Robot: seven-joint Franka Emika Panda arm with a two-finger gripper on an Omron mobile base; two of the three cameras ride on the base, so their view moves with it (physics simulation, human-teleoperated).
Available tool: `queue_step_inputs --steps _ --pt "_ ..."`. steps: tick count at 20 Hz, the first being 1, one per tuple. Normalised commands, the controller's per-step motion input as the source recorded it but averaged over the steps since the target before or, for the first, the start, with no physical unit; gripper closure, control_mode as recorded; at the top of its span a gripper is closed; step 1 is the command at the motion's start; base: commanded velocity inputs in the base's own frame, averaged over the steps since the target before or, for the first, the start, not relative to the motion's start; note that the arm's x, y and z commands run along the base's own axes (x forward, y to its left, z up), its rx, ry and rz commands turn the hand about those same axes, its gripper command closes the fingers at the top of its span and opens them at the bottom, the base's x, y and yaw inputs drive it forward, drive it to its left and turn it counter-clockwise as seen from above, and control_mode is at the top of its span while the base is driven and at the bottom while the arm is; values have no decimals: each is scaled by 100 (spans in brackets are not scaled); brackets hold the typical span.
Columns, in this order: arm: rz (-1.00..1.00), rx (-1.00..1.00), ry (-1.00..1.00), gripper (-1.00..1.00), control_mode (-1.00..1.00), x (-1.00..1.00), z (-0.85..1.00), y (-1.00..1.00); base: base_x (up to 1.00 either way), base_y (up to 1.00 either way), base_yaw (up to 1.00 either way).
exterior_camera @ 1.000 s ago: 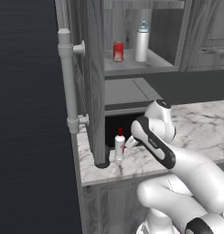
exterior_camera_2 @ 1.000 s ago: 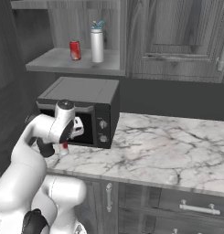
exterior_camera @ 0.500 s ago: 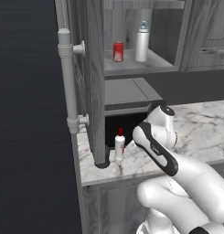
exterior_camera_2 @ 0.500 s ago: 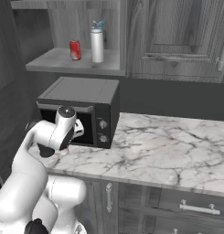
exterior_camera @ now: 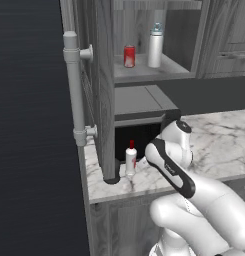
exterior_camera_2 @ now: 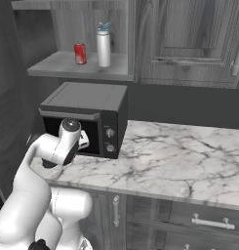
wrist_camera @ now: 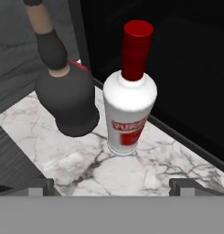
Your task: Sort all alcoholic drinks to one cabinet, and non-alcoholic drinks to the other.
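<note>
1. In your hand view, start at the left: the squat dark bottle point(wrist_camera: 66, 98) stands on the marble table point(wrist_camera: 49, 146). Its neck runs up to the top left corner, dark at the base and tan higher up. No label shows on it.
2. Just to its right, and near it without a clear touch, you have the white bottle point(wrist_camera: 130, 98) with a red cap. It stands upright on the same table, in front of the dark microwave point(wrist_camera: 177, 68). Its red label carries white letters, but they are too blurred to read; the first ones look like "PU".
3. At the bottom of that view, the two fingertips point(wrist_camera: 40, 183) of the pincer point(wrist_camera: 111, 185) sit far apart, with nothing between them. The white bottle lies ahead of the gap, and neither tip touches it.
4. In your left base view, the white bottle point(exterior_camera: 130, 159) shows on the table's left end, between the cabinet's side panel and the robot's arm point(exterior_camera: 166, 160).
5. On the open shelf point(exterior_camera: 144, 72) above, the red can point(exterior_camera: 129, 55) stands left of the pale-grey bottle point(exterior_camera: 155, 46) with a light-blue cap. They stand near each other, apart.
6. In your right base view, the same red can point(exterior_camera_2: 80, 53) and pale-grey bottle point(exterior_camera_2: 103, 45) sit on the shelf over the microwave point(exterior_camera_2: 87, 119). Any writing on them is too small to read.
</note>
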Motion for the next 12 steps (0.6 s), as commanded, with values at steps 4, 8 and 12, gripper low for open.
queue_step_inputs --steps 4,8,12 --pt "-1 2 0 -100 -100 2 -1 3 0 0 0" --pt "-2 1 0 -100 -100 4 -1 4 0 0 0" --pt "-3 1 1 -100 -100 10 -2 7 0 0 0"
